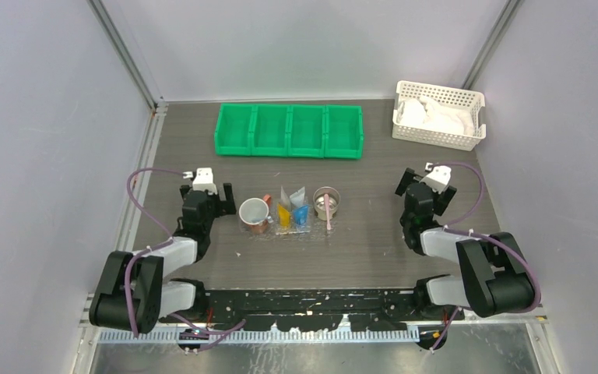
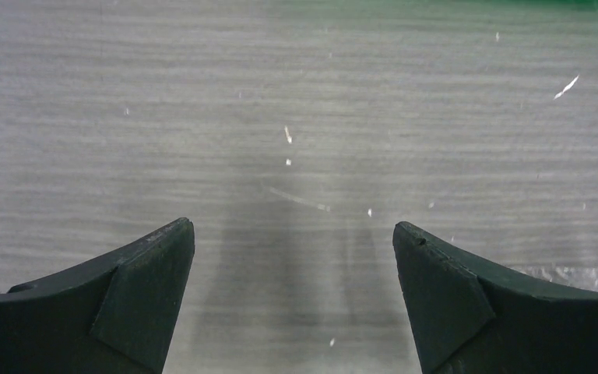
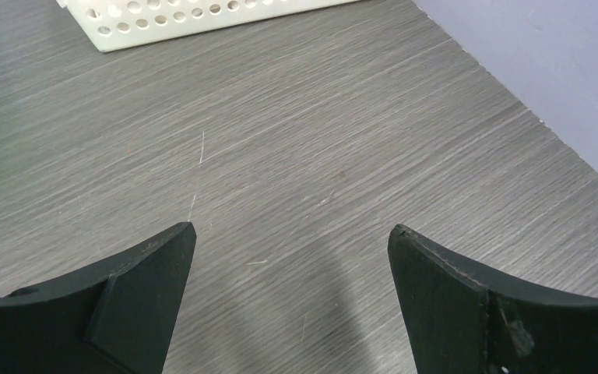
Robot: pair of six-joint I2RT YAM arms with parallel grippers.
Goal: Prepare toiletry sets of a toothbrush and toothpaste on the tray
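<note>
The left tool [image 2: 292, 234] and the right tool [image 3: 292, 234] both have their jaws spread wide and empty, the left over bare surface [image 2: 296, 93] toward the left edge, the right toward the right edge, short of the white basket [image 1: 438, 114] in the far right corner. Mid-surface, the see-through tray [image 1: 314, 231] carries a yellow-orange toothpaste [image 1: 284, 215] and a blue toothpaste [image 1: 301, 213]. It lies between a white cup [image 1: 254, 213] and a second cup [image 1: 327, 199] holding the pink toothbrush [image 1: 328, 215].
</note>
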